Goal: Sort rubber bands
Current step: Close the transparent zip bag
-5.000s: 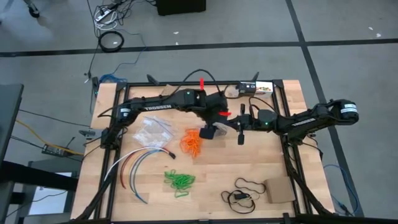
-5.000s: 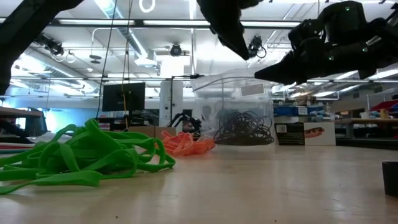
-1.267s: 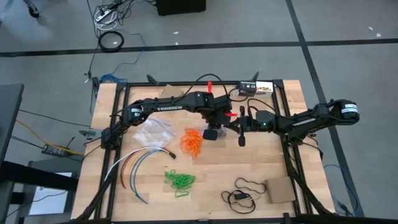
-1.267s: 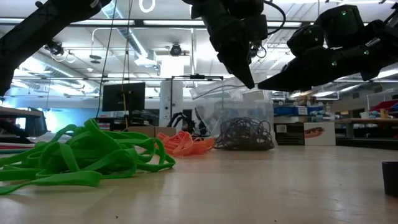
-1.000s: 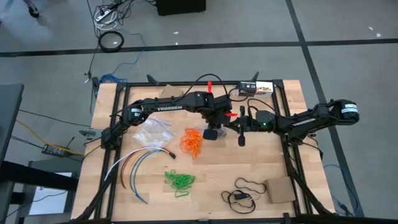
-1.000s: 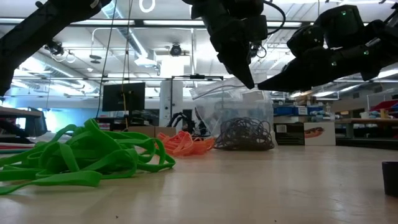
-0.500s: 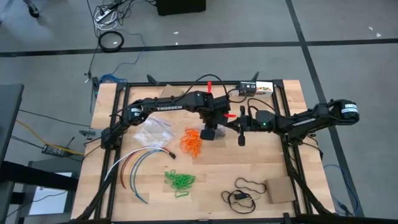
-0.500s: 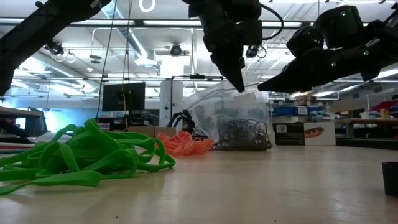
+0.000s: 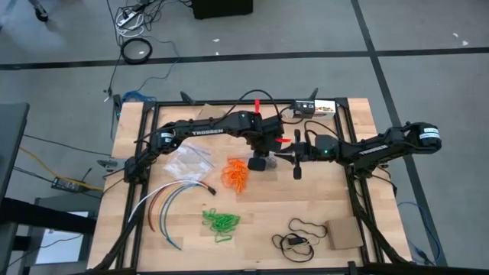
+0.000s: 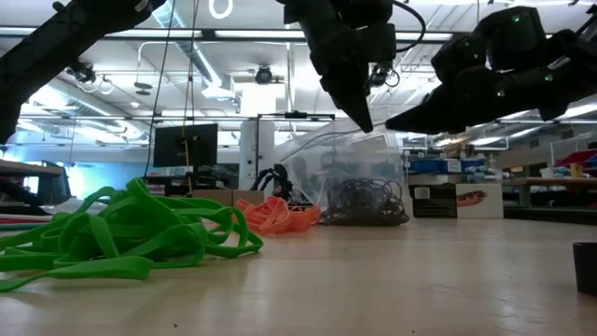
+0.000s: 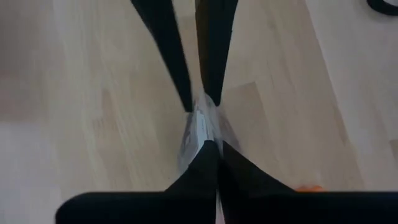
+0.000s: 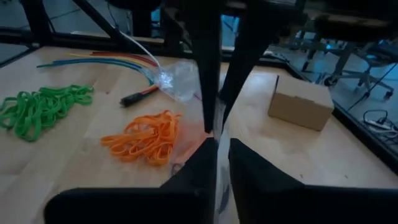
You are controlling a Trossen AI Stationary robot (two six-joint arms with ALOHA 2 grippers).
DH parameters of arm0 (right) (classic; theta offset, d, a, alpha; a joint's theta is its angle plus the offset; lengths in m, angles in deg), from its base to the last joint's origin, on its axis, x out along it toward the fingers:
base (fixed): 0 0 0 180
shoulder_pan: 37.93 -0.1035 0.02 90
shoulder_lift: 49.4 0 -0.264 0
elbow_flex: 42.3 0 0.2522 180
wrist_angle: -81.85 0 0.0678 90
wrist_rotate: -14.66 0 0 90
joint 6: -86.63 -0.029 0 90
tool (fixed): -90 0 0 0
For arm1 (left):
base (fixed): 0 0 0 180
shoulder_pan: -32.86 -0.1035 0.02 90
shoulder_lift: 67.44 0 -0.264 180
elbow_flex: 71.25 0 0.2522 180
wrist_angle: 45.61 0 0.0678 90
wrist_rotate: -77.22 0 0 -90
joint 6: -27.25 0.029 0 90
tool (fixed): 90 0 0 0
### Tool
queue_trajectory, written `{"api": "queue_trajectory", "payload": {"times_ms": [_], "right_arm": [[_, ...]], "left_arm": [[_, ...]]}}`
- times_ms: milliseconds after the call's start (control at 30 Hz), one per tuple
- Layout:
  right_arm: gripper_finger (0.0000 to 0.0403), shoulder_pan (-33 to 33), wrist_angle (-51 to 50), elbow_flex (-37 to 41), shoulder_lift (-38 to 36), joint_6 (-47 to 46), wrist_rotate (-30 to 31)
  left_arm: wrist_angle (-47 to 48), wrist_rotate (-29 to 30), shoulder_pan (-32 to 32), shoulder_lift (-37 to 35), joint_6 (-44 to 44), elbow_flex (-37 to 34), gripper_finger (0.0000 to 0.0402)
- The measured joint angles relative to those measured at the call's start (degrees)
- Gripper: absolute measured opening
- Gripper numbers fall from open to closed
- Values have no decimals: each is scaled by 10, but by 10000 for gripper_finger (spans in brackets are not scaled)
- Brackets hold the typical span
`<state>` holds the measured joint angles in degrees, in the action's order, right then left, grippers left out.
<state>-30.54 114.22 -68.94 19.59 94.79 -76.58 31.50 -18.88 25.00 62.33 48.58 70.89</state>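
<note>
- From the high view, we see the left tool (image 9: 260, 155) and the right tool (image 9: 273, 156) meeting near the middle of the table (image 9: 336, 191), both at the mouth of a clear plastic bag (image 9: 260, 162). The orange rubber bands (image 9: 237, 175) lie just beside it, the green rubber bands (image 9: 221, 221) nearer the front edge.
- From the low view, the bag hangs upright with the dark rubber bands (image 10: 366, 203) settled at its bottom on the table; we judge that both tools hold its rim from above to keep it open or lift it.
- In the left wrist view, the left tool is clenched on a fold of the bag's film.
- In the right wrist view, the right tool's fingers (image 12: 246, 165) stand slightly parted around the film; whether they grip it we cannot tell.
- Open room lies right of the middle, behind the black cable and the box; the coloured cables (image 9: 164, 200) crowd the left front.
</note>
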Motion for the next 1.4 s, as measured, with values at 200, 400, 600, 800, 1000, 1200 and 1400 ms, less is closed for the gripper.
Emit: {"api": "queue_trajectory", "payload": {"times_ms": [200,400,600,800,1000,1200,1400], "right_arm": [[73,3,7,0,0,2,0],[69,7,3,0,2,-10,-1],[7,7,-2,0,2,-3,-1],[1,7,-3,0,2,-5,0],[0,7,-4,0,2,-6,12],[0,7,0,0,2,-6,13],[0,8,4,0,2,-7,18]], "left_arm": [[-15,0,1,0,5,0,4],[-27,0,2,0,5,0,2],[-30,2,5,0,9,0,2],[-25,2,5,0,9,0,31],[3,1,2,0,-1,0,105],[12,-1,-11,0,-20,0,123],[36,-6,-15,0,-4,0,30]]}}
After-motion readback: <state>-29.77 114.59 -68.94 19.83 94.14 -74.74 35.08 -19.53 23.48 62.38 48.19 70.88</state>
